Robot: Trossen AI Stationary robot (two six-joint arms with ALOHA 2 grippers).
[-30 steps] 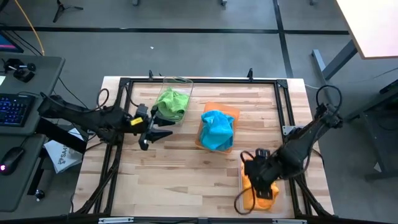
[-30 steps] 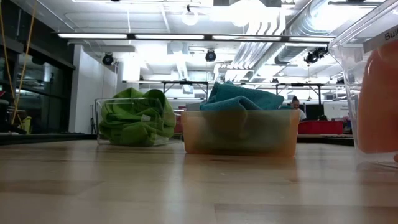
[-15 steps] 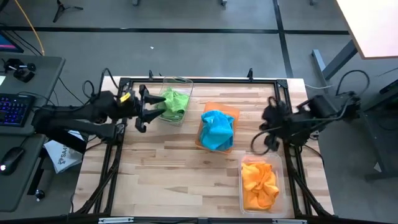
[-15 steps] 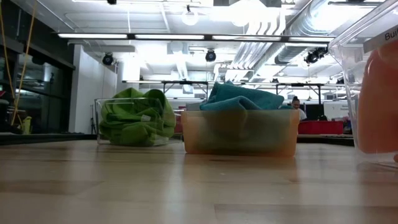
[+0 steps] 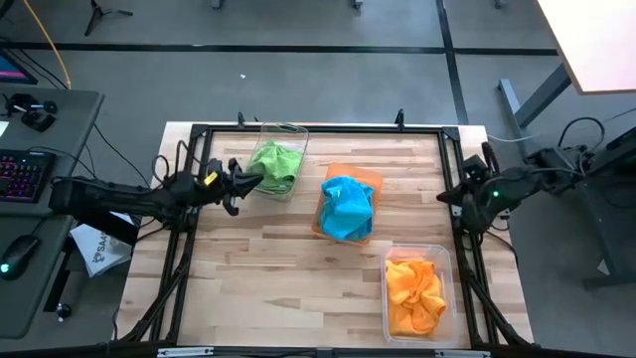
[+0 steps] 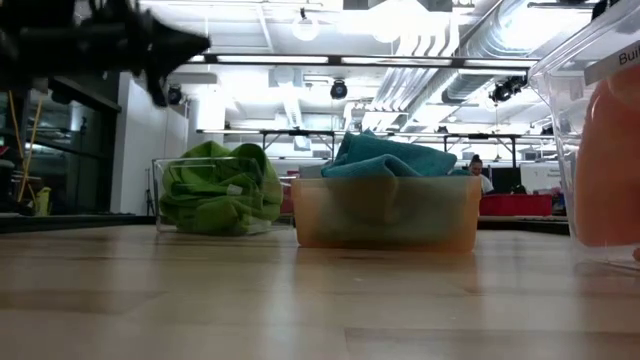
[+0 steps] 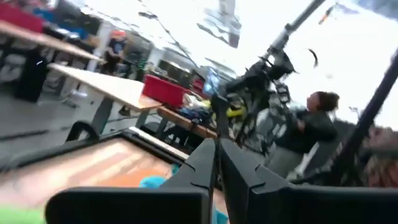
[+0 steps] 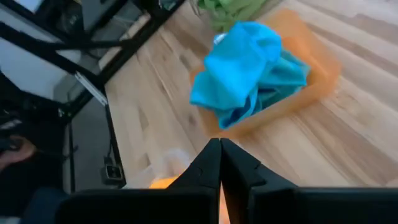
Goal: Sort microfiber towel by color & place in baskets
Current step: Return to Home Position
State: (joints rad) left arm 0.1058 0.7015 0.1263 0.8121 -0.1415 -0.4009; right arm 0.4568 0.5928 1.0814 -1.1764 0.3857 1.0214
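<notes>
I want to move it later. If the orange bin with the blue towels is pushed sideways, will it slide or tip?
The orange bin looks low and wide, so it probably slides rather than tips. Its blue towels, heaped above the rim, likely add little weight.

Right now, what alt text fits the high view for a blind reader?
Three bins on a wooden table hold sorted towels: green towels in a clear bin, blue towels in the orange bin, orange towels in a second clear bin. The left claw is beside the green towels; the right claw is at the table's right edge.
</notes>
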